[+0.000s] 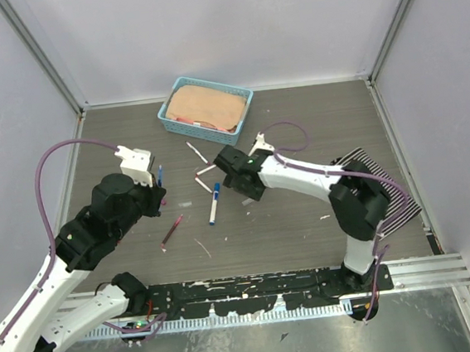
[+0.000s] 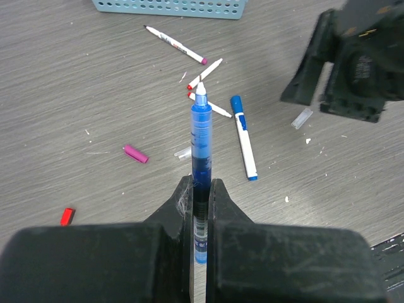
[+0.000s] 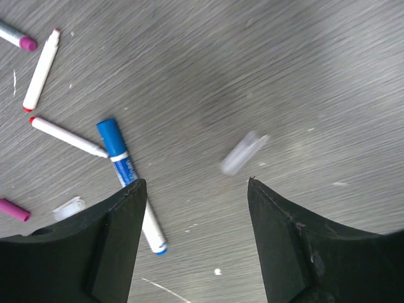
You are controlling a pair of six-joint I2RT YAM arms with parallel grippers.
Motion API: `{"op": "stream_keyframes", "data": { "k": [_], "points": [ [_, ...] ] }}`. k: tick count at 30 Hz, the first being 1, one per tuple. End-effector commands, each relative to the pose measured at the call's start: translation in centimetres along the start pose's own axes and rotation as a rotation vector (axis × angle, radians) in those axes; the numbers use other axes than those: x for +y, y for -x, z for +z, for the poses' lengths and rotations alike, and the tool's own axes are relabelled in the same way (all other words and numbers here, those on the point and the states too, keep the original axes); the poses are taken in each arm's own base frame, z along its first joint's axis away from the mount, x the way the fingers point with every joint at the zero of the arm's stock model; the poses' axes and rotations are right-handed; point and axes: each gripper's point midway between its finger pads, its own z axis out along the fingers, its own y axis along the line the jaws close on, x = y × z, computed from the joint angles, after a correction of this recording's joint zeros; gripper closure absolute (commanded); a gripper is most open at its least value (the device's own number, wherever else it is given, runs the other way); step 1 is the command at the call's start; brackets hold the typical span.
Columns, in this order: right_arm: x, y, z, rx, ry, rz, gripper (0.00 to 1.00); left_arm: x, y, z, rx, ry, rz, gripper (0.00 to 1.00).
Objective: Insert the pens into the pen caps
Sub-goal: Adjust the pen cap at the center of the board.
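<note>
Looking from above, the left gripper [image 1: 156, 182] pinches a blue pen [image 1: 159, 174]; the right gripper [image 1: 246, 190] hangs nearby, loose pens [image 1: 205, 170] between them. The left wrist view shows the pen clamped, a magenta cap [image 2: 135, 153] ahead-left, a capped blue marker [image 2: 243, 136] ahead-right. Right wrist view: jaws wide apart, a blurred clear cap [image 3: 245, 153] just ahead between them.

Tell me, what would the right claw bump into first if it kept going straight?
Probably the small clear cap on the table, just ahead of the open right claw, though depth is unclear.
</note>
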Motion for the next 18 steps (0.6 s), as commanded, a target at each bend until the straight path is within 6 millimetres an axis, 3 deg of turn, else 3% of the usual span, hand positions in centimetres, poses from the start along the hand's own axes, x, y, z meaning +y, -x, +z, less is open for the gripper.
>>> {"op": "stream_keyframes", "data": {
  "k": [1, 8, 18],
  "points": [
    [1.7, -0.5, 0.9, -0.011, -0.100, 0.116, 0.30, -0.2, 0.3, 0.0, -0.024, -0.013, -0.004, 1.00],
    [0.1, -3.5, 3.2, 0.062, -0.180, 0.109, 0.37, -0.1, 0.3, -0.1, -0.029, -0.015, -0.007, 0.99],
    [-0.5, -2.3, 2.8, 0.005, -0.194, 0.093, 0.37, -0.3, 0.4, 0.1, -0.025, -0.019, -0.004, 0.99]
  ]
}}
